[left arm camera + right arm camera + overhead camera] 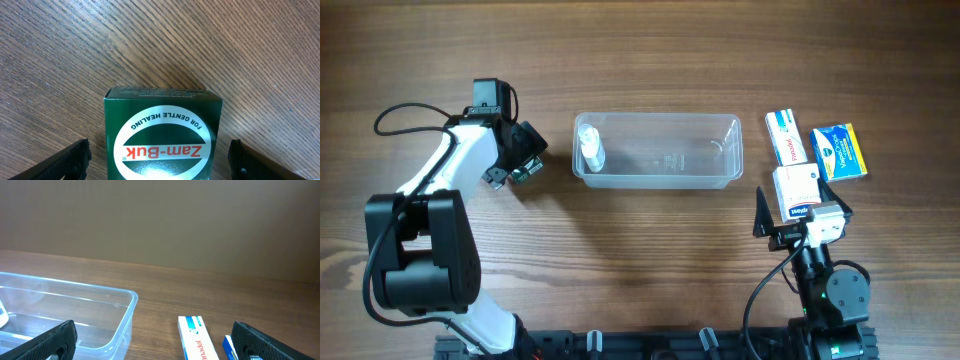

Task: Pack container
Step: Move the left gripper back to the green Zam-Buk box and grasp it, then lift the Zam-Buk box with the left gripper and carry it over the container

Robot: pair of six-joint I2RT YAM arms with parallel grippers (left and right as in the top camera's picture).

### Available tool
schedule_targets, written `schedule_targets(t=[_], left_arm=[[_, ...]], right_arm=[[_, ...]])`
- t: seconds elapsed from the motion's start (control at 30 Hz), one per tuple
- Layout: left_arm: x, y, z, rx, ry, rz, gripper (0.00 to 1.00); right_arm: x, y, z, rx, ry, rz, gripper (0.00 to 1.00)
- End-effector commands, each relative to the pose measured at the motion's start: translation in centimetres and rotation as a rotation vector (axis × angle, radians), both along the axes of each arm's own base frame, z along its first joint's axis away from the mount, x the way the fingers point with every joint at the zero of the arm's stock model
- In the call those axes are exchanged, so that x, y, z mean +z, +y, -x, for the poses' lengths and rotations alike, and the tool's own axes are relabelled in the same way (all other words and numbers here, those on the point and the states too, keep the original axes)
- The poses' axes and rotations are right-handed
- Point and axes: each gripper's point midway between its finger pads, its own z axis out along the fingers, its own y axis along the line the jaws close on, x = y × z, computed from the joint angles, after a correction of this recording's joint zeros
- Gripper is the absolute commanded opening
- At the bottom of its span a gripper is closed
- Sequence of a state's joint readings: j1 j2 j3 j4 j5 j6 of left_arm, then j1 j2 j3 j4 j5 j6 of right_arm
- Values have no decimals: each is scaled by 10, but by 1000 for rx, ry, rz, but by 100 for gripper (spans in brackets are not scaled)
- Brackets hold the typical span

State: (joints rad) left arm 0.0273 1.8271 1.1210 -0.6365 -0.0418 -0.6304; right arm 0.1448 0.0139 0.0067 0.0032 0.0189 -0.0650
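Observation:
The container [657, 150] is a clear rectangular tub in the middle of the table, with a white bottle [590, 148] lying in its left end. My left gripper [520, 160] is just left of the tub. In the left wrist view it [159, 156] is open, with a green Zam-Buk box [162, 135] between its fingers and a gap on each side. My right gripper [798, 207] is right of the tub's near corner. In the right wrist view it [155, 340] is open and empty, with the tub's corner [122, 312] ahead on the left.
A white and red box [784, 136] and a blue and yellow box [839, 152] lie right of the tub. They also show in the right wrist view, white [196, 337] and blue [227, 347]. Another white box [796, 187] lies at the right gripper's tip.

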Motion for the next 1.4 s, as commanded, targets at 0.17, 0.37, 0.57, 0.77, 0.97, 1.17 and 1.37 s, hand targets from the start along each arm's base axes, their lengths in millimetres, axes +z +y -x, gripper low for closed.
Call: schedule_targets(t=[0.17, 0.37, 0.57, 0.77, 0.97, 1.17, 1.37], left_arm=[[-6, 0, 1, 4, 16, 9, 89], [-7, 0, 3, 4, 26, 9, 90], [-7, 0, 3, 4, 27, 9, 90], [-15, -1, 7, 4, 23, 9, 90], [-17, -1, 8, 4, 25, 9, 80], [-17, -1, 8, 4, 25, 9, 71], [-17, -1, 9, 4, 29, 9, 71]], right_arm=[[0, 2, 0, 15, -1, -16, 100], [0, 2, 0, 15, -1, -15, 100], [0, 2, 0, 15, -1, -15, 100], [0, 2, 0, 15, -1, -15, 100], [0, 2, 0, 15, 0, -15, 100], [0, 2, 0, 14, -1, -16, 100], [0, 2, 0, 15, -1, -16, 100]])
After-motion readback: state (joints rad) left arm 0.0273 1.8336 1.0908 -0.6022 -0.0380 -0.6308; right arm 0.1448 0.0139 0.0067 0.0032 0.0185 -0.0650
